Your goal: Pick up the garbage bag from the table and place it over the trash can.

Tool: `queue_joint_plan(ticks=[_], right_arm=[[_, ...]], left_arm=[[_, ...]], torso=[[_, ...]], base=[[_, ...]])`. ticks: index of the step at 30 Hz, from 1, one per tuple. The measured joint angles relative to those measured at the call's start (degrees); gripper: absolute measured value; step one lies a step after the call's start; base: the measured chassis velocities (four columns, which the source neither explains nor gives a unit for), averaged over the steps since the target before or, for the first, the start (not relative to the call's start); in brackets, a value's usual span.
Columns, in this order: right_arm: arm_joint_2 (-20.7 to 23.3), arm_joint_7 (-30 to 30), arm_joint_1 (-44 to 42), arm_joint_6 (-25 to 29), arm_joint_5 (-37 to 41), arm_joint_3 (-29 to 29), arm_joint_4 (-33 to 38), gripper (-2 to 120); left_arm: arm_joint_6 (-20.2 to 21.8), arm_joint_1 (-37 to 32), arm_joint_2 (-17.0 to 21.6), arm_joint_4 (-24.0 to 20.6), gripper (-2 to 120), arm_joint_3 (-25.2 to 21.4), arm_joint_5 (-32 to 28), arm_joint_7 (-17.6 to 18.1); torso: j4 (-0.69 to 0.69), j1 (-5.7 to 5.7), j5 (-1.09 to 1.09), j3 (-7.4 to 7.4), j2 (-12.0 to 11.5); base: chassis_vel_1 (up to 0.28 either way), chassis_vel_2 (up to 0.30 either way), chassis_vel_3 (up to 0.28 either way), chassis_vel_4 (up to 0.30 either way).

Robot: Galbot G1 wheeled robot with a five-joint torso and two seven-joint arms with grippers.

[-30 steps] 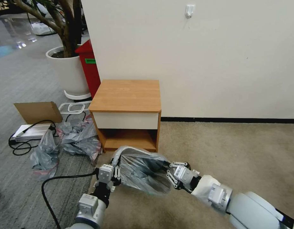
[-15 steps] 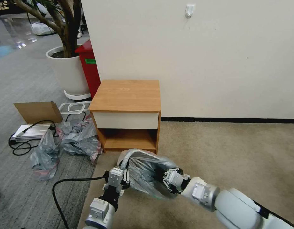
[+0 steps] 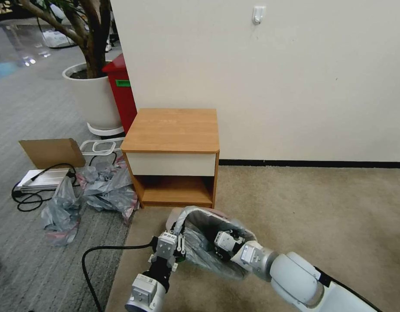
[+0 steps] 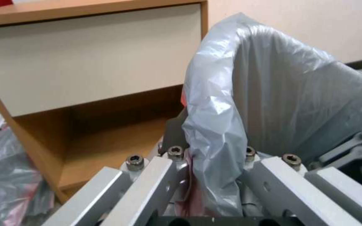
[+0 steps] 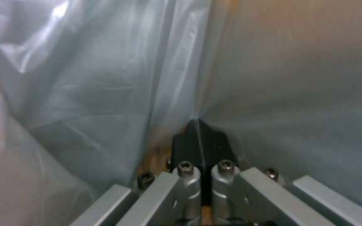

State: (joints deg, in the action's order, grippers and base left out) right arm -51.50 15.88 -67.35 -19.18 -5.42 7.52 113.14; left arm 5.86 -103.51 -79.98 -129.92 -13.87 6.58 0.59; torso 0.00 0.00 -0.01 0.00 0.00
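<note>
Head view: both tools, left tool (image 3: 179, 248) and right tool (image 3: 220, 243), pinch the crinkled translucent garbage bag (image 3: 200, 249).

Garbage bag (image 3: 200, 251) is translucent grey, glossy with pale highlights, a pink-red tint low by my left gripper (image 4: 214, 163). My left gripper is silver-grey metal with dark screws; my right gripper (image 5: 202, 147) has the same silver links and black fingertips (image 5: 201, 141) against grey film. Table (image 3: 171, 130) has an orange-brown wood-grain top and sides, and a white drawer front. Trash can rim (image 3: 173, 219) shows cream-beige. Carpet (image 3: 317, 208) is beige, wall (image 3: 273, 78) off-white with a black baseboard. Other bags (image 3: 104, 186) are duller grey and pink. Tall bin (image 3: 121, 93) is red with a green label.
</note>
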Motion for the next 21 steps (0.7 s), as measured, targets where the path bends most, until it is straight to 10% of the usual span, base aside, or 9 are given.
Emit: queue_joint_plan(ticks=[21], right_arm=[[-3.30,0.27,1.40,0.03,-2.32,1.35,-4.10,0]], left_arm=[[0.10,-1.52,-1.08,-0.96,7,1.65,-0.54,0.36]], torso=[[0.01,0.00,0.01,0.00,0.00]], base=[[0.000,0.000,0.000,0.000]])
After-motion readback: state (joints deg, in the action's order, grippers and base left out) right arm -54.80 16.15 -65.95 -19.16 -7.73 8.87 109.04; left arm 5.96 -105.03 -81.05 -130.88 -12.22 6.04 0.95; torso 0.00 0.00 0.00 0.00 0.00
